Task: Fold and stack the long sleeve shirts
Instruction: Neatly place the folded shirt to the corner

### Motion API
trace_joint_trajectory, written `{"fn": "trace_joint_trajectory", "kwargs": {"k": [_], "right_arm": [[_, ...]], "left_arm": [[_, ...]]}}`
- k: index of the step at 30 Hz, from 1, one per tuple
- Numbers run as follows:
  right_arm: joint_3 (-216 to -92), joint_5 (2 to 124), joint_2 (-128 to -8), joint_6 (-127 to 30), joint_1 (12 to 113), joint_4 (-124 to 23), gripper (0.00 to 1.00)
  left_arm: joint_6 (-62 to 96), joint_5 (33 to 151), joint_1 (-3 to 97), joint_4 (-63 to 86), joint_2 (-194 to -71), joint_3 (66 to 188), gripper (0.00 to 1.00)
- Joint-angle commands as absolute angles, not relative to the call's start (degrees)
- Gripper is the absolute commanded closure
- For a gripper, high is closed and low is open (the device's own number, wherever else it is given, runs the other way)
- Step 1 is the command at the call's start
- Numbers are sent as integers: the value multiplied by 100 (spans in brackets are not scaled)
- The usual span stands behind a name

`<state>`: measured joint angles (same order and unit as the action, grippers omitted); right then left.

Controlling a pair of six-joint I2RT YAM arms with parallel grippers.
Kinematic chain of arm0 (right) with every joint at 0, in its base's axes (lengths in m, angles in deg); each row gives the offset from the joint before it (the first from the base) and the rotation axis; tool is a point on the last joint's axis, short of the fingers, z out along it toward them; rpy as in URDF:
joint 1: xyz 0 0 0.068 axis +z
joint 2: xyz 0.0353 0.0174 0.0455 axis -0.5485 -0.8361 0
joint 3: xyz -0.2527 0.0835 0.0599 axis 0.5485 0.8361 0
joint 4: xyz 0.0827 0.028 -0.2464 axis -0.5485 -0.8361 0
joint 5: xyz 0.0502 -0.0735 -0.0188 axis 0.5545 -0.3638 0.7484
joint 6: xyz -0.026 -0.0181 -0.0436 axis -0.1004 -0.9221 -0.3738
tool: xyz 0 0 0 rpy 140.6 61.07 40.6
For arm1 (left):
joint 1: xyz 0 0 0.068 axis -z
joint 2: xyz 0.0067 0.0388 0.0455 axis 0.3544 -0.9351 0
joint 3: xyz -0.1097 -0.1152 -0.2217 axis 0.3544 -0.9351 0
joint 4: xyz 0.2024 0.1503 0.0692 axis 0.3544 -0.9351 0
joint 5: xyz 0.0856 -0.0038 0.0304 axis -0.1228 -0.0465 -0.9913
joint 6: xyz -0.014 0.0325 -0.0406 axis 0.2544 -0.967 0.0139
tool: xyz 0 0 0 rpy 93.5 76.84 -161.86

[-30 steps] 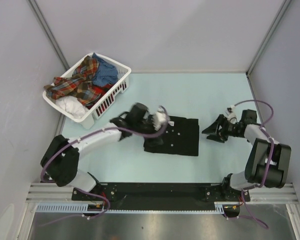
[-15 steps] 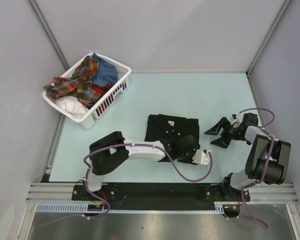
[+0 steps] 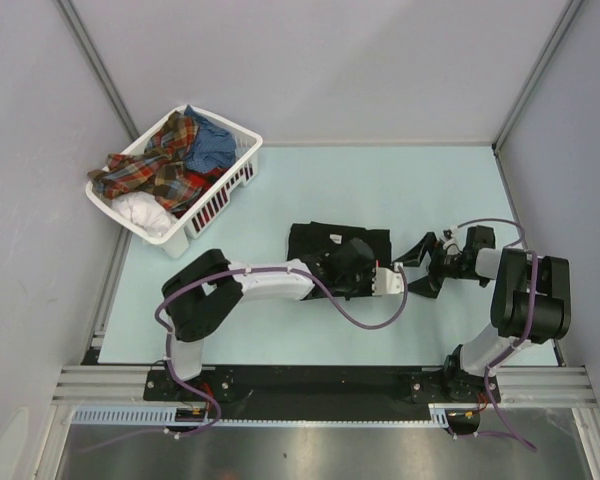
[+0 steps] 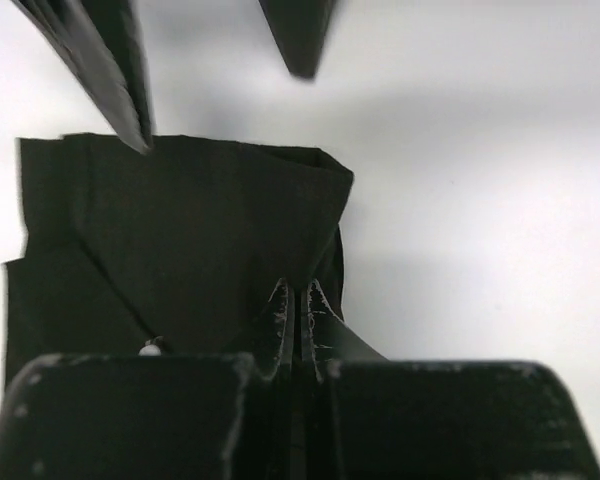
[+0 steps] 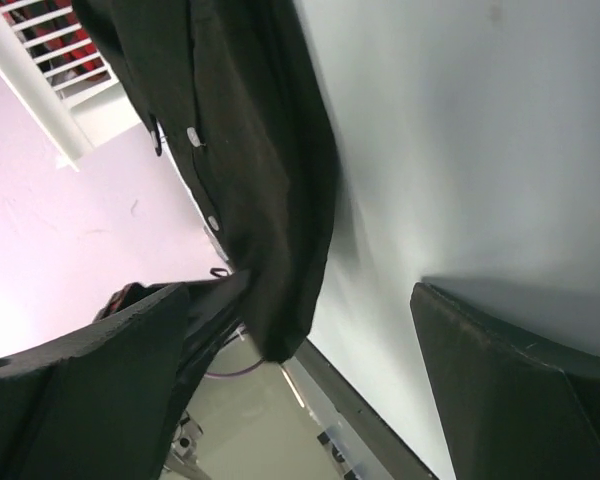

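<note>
The black long sleeve shirt (image 3: 315, 245) lies folded mid-table. My left gripper (image 3: 360, 268) reaches across its near right part. In the left wrist view that gripper (image 4: 300, 305) is shut, and a fold of the black shirt (image 4: 180, 230) tapers into its tips. My right gripper (image 3: 412, 272) points left at the shirt's right edge, open. Its own view shows that gripper (image 5: 300, 300) with wide jaws, holding nothing, and a raised corner of the shirt (image 5: 260, 170) in front. More shirts fill the basket: red-orange plaid (image 3: 160, 165), blue (image 3: 212, 148), white (image 3: 140, 212).
The white slatted basket (image 3: 212, 208) stands at the back left, against the left wall; its slats (image 5: 30, 60) show in the right wrist view. Grey walls close the table on three sides. A black rail (image 3: 310, 380) runs along the near edge between the arm bases.
My left arm swung from the shirt's far left round to its near right side and shut there. My right gripper slid left toward the shirt and opened wider. The shirt looks narrower.
</note>
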<state>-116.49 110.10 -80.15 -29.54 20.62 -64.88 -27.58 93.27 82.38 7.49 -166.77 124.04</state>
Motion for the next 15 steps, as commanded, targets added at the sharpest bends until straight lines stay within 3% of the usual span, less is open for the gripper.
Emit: {"fn": "trace_joint_trajectory", "kwargs": {"k": [1, 6, 10, 13, 15], "right_arm": [[-11525, 10930, -8208, -2479, 2341, -5659, 0], [-11516, 10931, -8514, -1934, 2720, -4578, 3], [-11683, 10842, -8910, -1784, 3019, -4288, 13], [-11832, 10843, -9192, -1643, 3168, -4120, 32], [-11964, 10755, -9306, -1555, 3212, -4102, 52]], "left_arm": [[-2531, 9843, 8228, 655, -16187, 12490, 100], [-2373, 9957, 8185, 655, -16152, 12454, 100], [-2258, 10019, 8123, 707, -16055, 12428, 100], [-2135, 10080, 8044, 760, -16020, 12454, 99], [-2030, 10176, 7956, 760, -15985, 12454, 97]]}}
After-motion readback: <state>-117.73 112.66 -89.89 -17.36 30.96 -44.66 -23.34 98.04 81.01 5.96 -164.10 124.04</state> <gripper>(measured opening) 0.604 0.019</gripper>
